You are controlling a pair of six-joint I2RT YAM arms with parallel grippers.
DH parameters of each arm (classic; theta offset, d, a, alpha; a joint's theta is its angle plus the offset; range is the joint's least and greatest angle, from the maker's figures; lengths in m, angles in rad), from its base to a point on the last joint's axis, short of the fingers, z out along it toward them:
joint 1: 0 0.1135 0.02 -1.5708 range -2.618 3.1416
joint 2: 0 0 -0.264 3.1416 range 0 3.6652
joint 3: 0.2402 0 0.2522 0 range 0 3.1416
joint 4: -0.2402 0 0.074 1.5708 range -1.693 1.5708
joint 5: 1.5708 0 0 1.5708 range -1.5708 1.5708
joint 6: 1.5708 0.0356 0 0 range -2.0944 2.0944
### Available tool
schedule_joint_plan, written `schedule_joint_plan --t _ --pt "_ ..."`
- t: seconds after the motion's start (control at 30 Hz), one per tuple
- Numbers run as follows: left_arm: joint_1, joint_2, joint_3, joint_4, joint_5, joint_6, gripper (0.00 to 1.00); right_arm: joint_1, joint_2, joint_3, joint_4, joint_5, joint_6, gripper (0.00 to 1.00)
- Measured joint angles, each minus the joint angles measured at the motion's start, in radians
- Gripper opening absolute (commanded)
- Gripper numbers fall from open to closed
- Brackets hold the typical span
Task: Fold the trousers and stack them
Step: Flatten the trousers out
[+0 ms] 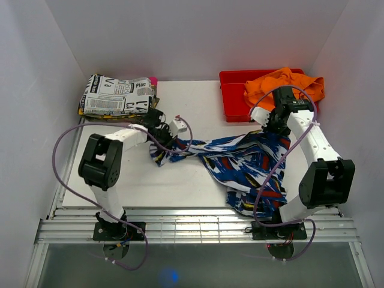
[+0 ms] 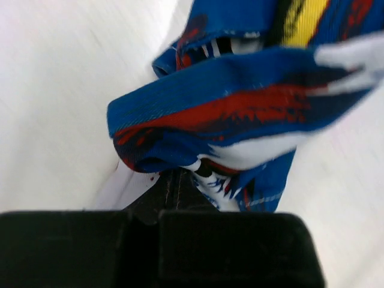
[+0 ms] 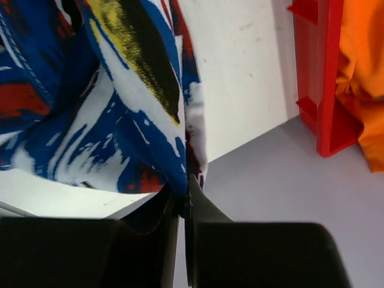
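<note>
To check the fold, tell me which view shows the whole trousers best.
The top external view: the trousers show nearly whole, spread between the left hand and right hand. Each wrist view shows only a close bunch of cloth pinched in its hand.

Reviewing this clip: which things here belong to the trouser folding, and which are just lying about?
In the job: trousers, pinched by the left claw and the right claw; newspaper-print folded cloth, on the stack far left.
Lying about: orange cloth in the red bin, far right.
</note>
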State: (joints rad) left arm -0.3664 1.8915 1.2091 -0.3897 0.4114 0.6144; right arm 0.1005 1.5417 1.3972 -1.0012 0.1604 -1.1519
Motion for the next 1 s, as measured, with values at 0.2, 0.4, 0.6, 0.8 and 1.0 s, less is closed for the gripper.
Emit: schedule_joint_plan --t 0.2,0.4,0.6,0.8,1.0 --pt "0.169 -0.285 -0.243 -0.293 0.030 0.050 0.00 0.140 0.007 -0.011 0.010 -0.054 -0.011 0.08" --pt "0.553 -0.602 -0.187 -0.541 0.021 0.135 0.00 0.240 -0.022 -0.069 0.016 -0.119 -0.014 0.08" --pt "0.703 -0.185 0.138 -0.462 -0.018 0.075 0.28 0.262 0.347 0.225 0.064 -0.143 0.109 0.74" --pt "0.731 0.088 0.399 -0.579 -0.024 0.098 0.83 0.184 0.391 0.509 -0.116 -0.204 0.210 0.90" --pt "0.595 -0.282 0.285 -0.748 0.090 0.271 0.81 -0.080 -0.094 0.048 -0.202 -0.194 0.072 0.90"
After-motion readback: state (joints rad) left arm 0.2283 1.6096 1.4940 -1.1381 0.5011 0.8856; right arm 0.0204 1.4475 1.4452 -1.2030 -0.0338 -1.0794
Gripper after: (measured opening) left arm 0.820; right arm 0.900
